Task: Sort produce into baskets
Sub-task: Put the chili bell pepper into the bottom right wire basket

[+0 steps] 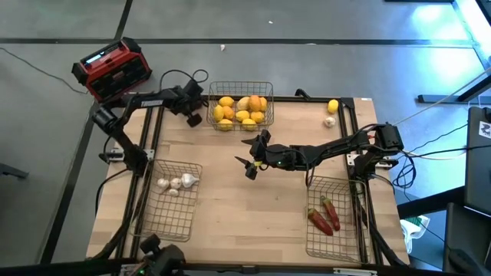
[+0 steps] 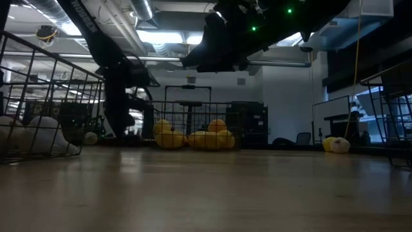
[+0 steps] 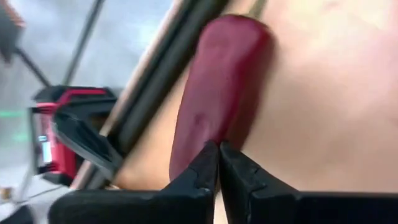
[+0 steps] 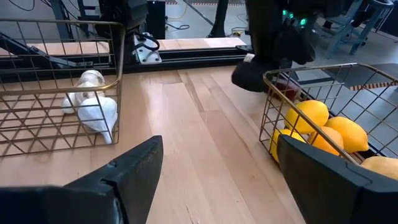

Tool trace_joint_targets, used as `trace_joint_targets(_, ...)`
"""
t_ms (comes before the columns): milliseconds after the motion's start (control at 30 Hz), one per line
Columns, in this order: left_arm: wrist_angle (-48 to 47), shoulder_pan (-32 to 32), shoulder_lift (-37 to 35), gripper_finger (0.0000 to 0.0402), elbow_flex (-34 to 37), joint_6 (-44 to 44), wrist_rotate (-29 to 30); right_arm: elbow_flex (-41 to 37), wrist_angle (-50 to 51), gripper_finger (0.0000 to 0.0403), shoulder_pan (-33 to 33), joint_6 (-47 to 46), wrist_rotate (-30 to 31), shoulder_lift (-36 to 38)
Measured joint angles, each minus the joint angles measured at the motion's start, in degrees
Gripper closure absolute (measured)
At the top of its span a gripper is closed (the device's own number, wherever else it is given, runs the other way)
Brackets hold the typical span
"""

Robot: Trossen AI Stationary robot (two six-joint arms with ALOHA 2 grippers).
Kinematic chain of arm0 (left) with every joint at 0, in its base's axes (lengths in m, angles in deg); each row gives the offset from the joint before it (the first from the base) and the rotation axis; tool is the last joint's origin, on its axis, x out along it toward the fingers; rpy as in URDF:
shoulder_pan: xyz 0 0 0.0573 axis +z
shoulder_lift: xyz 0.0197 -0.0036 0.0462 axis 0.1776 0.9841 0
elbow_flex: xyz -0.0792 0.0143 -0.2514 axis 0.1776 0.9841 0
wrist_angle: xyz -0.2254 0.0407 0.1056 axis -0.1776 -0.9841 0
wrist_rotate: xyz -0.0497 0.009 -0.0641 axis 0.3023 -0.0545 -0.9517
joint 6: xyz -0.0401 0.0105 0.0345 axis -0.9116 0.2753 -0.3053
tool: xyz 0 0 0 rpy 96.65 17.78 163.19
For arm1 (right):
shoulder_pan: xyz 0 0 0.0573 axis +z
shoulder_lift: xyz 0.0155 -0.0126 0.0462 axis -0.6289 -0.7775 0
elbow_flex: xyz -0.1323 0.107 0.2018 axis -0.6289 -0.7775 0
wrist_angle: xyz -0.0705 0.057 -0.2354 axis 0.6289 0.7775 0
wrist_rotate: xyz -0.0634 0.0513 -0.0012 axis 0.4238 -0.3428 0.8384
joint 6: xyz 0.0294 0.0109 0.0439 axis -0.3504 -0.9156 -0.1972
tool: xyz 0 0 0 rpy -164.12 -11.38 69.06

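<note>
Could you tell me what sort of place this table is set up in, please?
Probably a robotics lab or workshop in an open, office-like hall. Two robot arms are mounted on a framed wooden table, cables trail over a bare grey floor, and the low view shows ceiling strip lights and an office chair.

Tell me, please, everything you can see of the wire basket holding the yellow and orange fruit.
The fruit basket is a rectangular open-mesh box of thin metal wire, open-topped and upright at the table's far edge, near the middle. It holds a heap of yellow and orange fruits. The shut left gripper sits just beside its left wall; whether they touch is unclear.
</note>
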Motion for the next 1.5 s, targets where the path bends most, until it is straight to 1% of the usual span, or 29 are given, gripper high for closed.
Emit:
trace_joint_targets(100, -3.2, -0.2, -1.5, 0.0399, 0.0, -1.7, -3.3, 0.0, 0.0, 0.0093, 0.0, 0.0, 0.0, 0.0)
trace_joint_targets(233, -7.9, -0.4, -3.1, 0.0396, 0.0, -5.1, -6.0, 0.0, -0.2, 0.0093, 0.0, 0.0, 0.0, 0.0)
trace_joint_targets(333, -10.7, -0.4, -3.8, 0.0393, 0.0, -7.0, -6.1, 0.0, -0.3, 0.0093, 0.0, 0.0, 0.0, 0.0)
trace_joint_targets(500, -9.9, -0.4, -4.0, 0.0385, 0.0, -9.3, -5.4, 0.0, -0.5, 0.0093, 0.0, 0.0, 0.0, 0.0)
trace_joint_targets(600, -9.7, -0.7, -4.0, 0.0359, 0.0, -9.6, -5.5, 0.0, -0.5, 0.0093, 0.0, 0.0, 0.0, 0.0)
trace_joint_targets(833, -9.8, -0.7, -4.0, 0.0260, 0.0, -11.9, -5.4, 0.0, -0.5, 0.0093, 0.0, -0.3, 0.0, 0.0)
trace_joint_targets(967, -9.5, -0.7, -4.0, 0.0220, 0.0, -12.2, -5.5, 0.0, -0.5, 0.0093, 0.0, -0.3, 0.0, 0.0)
trace_joint_targets(1133, -6.2, 0.0, -3.4, 0.0205, 0.0, -11.0, -5.7, 0.0, -0.5, 0.0093, 0.0, -0.1, 0.0, 0.0)
trace_joint_targets(1400, -4.0, 2.9, -0.8, 0.0203, 0.0, -11.3, -5.5, 0.0, -0.4, 0.0093, 0.0, 0.0, 0.0, 0.0)
trace_joint_targets(1500, -3.4, 3.2, 0.0, 0.0203, 0.0, -10.3, -7.1, 0.0, -0.4, 0.0093, 0.0, 0.0, 0.0, 0.0)
